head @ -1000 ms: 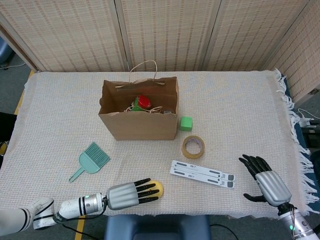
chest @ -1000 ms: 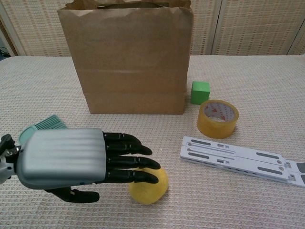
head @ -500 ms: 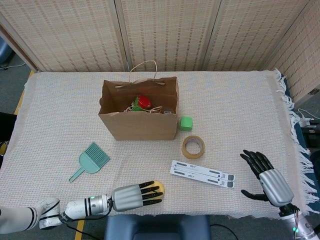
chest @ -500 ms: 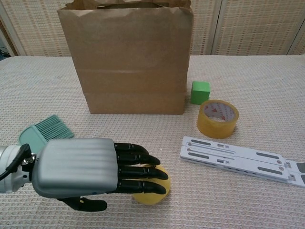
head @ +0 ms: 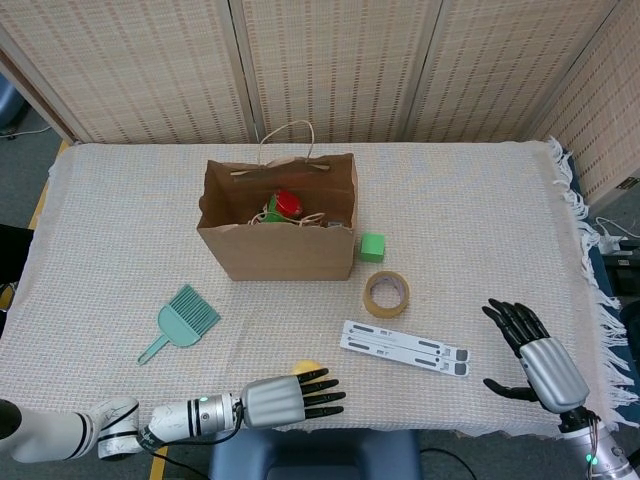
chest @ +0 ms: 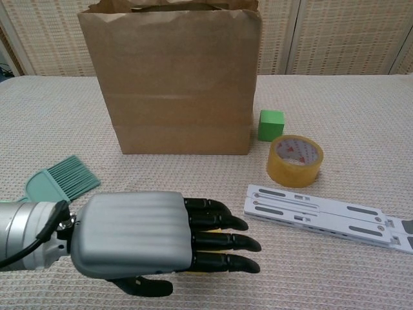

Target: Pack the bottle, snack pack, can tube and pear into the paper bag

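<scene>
— What's the setting on your feed?

— Woven screens at the back, and a table (head: pixel 480 210) under a pale knitted cloth. The paper bag (head: pixel 280 235) stands open-topped, slightly toward eleven o'clock from the table's middle. Looking down into it I see something red and something green, but I cannot tell which items they are.

— And the pear?

— The pear (head: pixel 305 368) is at the six o'clock edge of the table, almost entirely covered. My left hand (head: pixel 290 397) lies flat over it, palm down, fingers stretched out toward three o'clock and slightly apart. In the chest view only thin yellow slivers show between the fingers (chest: pixel 219 234). I cannot tell whether the hand actually grips the pear or just sits on top of it.

— Your right hand?

— My right hand (head: pixel 535 355) is at about four o'clock near the fringed edge, wide, fingers spread and holding nothing.

— Anything else on the cloth?

— A green cube (head: pixel 372 247) just beside the bag at its three o'clock, a roll of tape (head: pixel 386 294) near that toward five, a white slotted bar (head: pixel 404 348) between the tape and my right hand, and a teal brush (head: pixel 182 322) at about eight o'clock.
</scene>
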